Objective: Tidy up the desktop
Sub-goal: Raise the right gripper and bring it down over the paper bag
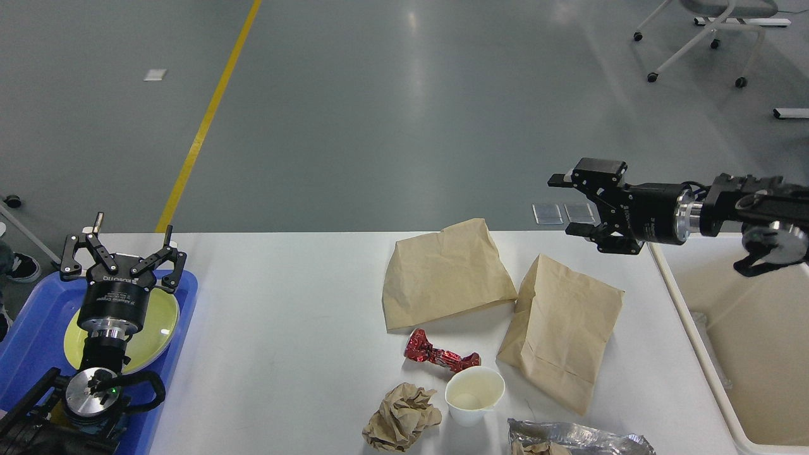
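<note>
The white desktop [284, 328] holds two flat brown paper bags [442, 275] [559, 332], a crumpled red foil wrapper [439, 355], a white paper cup [474, 395], a crumpled ball of brown paper [401, 417] and a silver foil wrapper [578, 439] at the front edge. My left gripper [131, 235] is open and empty above the blue tray. My right gripper [565, 205] is open and empty, pointing left, above the desktop's far right, beyond the right bag.
A blue plastic tray [31, 335] at the left holds a yellow-green plate [155, 322]. A cream rectangular bin [746, 335] stands at the right edge. An office chair [708, 31] stands on the grey floor far right.
</note>
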### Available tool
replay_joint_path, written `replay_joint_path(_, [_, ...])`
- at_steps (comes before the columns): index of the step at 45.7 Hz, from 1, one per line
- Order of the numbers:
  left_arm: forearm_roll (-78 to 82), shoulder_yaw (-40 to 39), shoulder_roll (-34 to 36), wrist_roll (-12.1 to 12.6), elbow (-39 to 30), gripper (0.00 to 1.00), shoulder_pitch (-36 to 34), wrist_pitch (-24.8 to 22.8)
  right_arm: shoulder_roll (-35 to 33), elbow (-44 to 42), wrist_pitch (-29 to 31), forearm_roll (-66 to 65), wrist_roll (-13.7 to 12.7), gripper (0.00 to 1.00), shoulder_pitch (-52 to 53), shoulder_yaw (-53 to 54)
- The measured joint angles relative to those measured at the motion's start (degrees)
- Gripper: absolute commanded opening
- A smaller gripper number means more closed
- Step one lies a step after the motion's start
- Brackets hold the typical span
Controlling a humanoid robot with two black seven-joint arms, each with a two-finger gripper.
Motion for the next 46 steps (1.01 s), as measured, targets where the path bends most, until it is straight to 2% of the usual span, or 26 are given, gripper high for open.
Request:
replay_joint_path(7, [0.0,0.0,0.0,0.0,0.0,0.96,0.0,0.0,11.2,1.5,6.5,6.6,-1.1,1.00,16.4,-20.1])
replay_joint_path(10, [0.0,0.0,0.0,0.0,0.0,0.96,0.0,0.0,15.3,3.6,7.4,7.7,-4.0,1.00,21.7,-24.1])
replay_joint_path(11, [0.0,0.0,0.0,0.0,0.0,0.96,0.0,0.0,16.3,4.3,7.5,7.9,-5.6,1.00,23.4,-24.9])
replay_joint_path(14, [0.0,0.0,0.0,0.0,0.0,0.96,0.0,0.0,19.3,6.6,7.8,8.4,-12.6,1.00,28.5,-26.1])
replay_joint_path(18, [0.0,0.0,0.0,0.0,0.0,0.96,0.0,0.0,23.2,10.4,7.9,8.7,-24.5,1.00,34.2,-26.0])
replay_joint_path(22, [0.0,0.0,0.0,0.0,0.0,0.96,0.0,0.0,25.7,14.6,7.9,8.9,-33.6,1.00,39.5,-24.8])
replay_joint_path(26, [0.0,0.0,0.0,0.0,0.0,0.96,0.0,0.0,26.7,19.9,8.1,8.9,-39.2,1.00,45.2,-23.4])
replay_joint_path(29, [-0.1,0.0,0.0,0.0,0.0,0.96,0.0,0.0,27.1,24.7,8.1,8.9,-41.4,1.00,50.3,-23.0])
replay_joint_path(33, [-0.1,0.0,0.0,0.0,0.0,0.96,0.0,0.0,27.6,30.4,8.2,8.8,-42.8,1.00,56.3,-22.8])
replay_joint_path(39, [-0.1,-0.1,0.0,0.0,0.0,0.96,0.0,0.0,26.9,34.6,9.5,8.8,-43.3,1.00,60.3,-22.8])
replay_joint_path(46, [0.0,-0.1,0.0,0.0,0.0,0.96,0.0,0.0,25.3,35.0,8.9,8.9,-43.3,1.00,58.2,-22.8])
